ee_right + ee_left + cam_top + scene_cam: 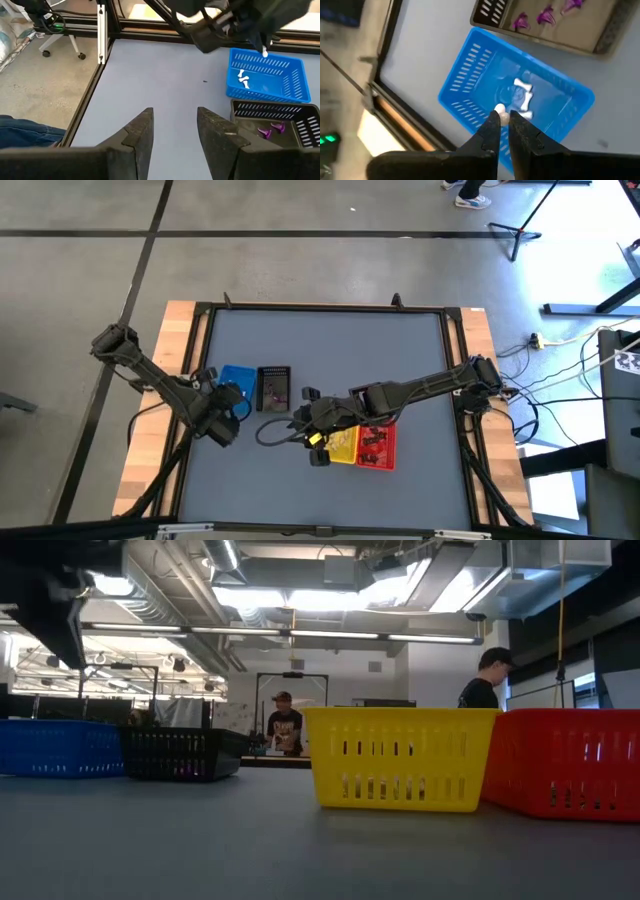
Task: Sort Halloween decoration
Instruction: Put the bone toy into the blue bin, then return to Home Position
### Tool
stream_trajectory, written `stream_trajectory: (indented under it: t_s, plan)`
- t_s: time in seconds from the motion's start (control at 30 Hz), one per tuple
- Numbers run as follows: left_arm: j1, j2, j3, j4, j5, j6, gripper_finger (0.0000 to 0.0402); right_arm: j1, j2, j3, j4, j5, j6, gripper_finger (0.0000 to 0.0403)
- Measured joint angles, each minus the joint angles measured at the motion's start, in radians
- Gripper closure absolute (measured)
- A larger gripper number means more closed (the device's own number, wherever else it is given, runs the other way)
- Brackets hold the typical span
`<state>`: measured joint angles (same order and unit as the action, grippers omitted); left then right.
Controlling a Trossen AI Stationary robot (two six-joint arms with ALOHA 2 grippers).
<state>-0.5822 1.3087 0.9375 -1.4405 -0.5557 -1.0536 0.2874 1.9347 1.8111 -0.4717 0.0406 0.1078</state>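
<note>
Sorting well advanced: left gripper, nearly shut, pinches a white trinket over the blue basket; right gripper waits, open, empty.

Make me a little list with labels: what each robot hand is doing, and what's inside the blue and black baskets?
left hand: over the blue basket, fingers pinched on a small white trinket
right hand: open, holding nothing, over bare table near the yellow basket
blue basket: white trinkets lying inside
black basket: purple trinkets inside
red basket: beside the yellow one, dark pieces inside
</note>
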Motion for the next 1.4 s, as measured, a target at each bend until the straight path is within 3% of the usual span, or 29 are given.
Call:
stream_trajectory:
  t_s: [0.4,0.7,0.87,1.07,1.2,1.4]
  plan:
    - [0.073,0.0,-0.047,0.079,-0.001,-0.046,0.0318,0.0,0.0,0.0,0.0,0.0,0.0,0.0253]
    - [0.087,0.0,-0.019,0.11,-0.001,-0.045,0.0315,0.0,-0.002,0.0,-0.003,0.027,-0.01,0.0254]
    - [0.087,0.0,0.118,0.136,-0.061,0.056,0.0346,0.0,-0.054,0.0,-0.008,0.02,-0.065,0.0281]
    - [0.095,0.0,0.319,0.215,-0.17,0.285,0.0394,0.0,-0.149,0.0,-0.008,0.047,-0.159,0.0348]
    - [0.123,0.0,0.464,0.227,-0.216,0.439,0.0398,0.0,-0.224,0.0,-0.012,0.091,-0.194,0.0392]
    - [0.162,-0.001,0.668,0.225,-0.295,0.645,0.0401,0.0,-0.342,0.0,-0.051,0.107,-0.193,0.0391]
